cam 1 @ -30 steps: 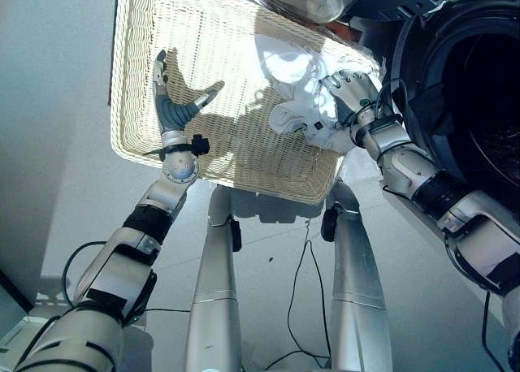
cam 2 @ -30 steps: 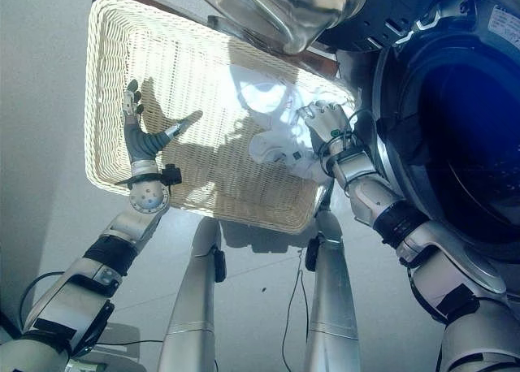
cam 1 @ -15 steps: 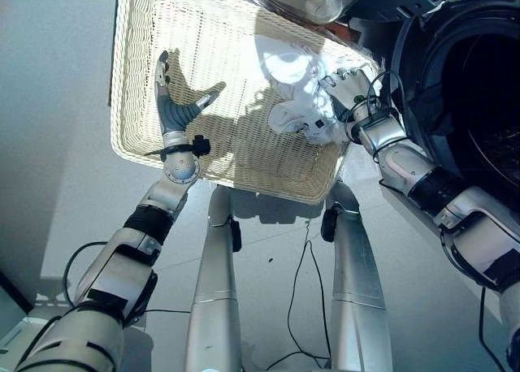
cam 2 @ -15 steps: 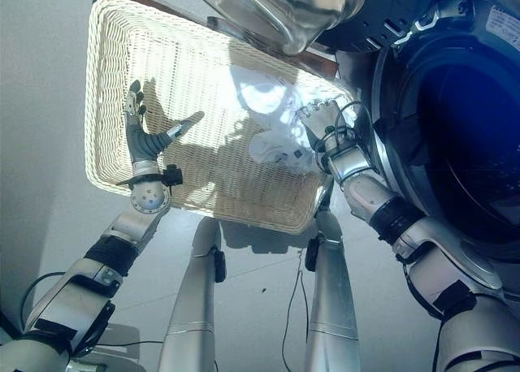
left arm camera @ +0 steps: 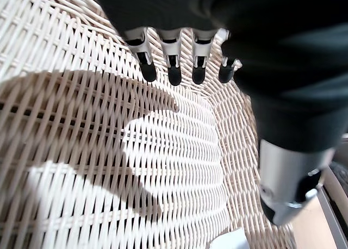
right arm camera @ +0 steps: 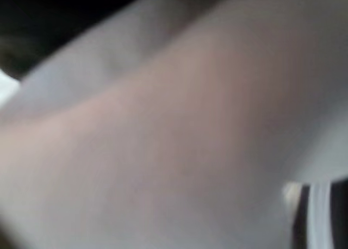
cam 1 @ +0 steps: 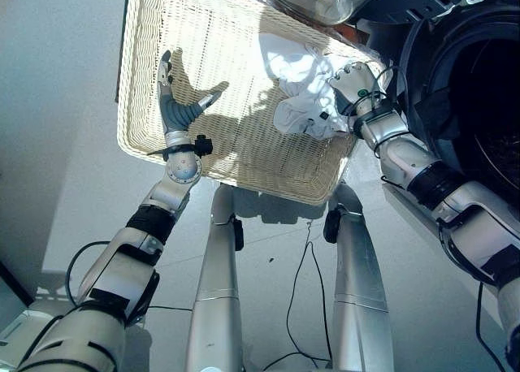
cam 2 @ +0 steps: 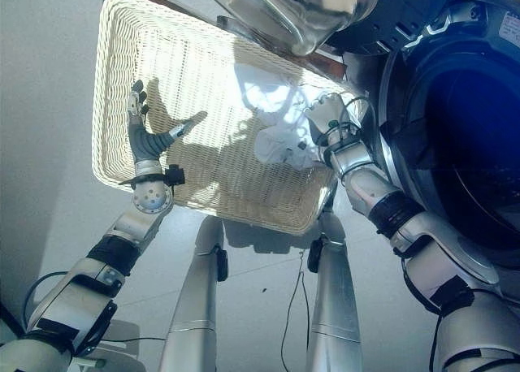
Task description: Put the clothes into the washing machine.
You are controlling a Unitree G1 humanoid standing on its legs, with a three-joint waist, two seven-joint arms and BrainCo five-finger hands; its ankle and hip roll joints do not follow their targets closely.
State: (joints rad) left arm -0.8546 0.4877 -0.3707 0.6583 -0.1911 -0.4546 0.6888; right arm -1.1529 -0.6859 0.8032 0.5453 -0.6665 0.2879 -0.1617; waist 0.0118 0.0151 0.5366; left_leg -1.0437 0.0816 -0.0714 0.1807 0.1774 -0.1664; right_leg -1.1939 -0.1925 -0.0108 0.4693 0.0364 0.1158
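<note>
Here I saw my left hand [cam 1: 173,112] spread open above the bare wicker of the basket [cam 1: 146,80], holding nothing. Further right, the white clothes [cam 1: 305,88] lay bunched at the basket's far end, with my right hand [cam 1: 355,84] curled into them, beside the dark mouth of the washing machine [cam 1: 479,104].

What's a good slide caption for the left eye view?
Right hand on white clothes in wicker basket; left hand open.

Hard light is cast from above; sharp shadows are thrown across the wicker basket [cam 1: 154,31]; the right wrist view is blurred throughout.
</note>
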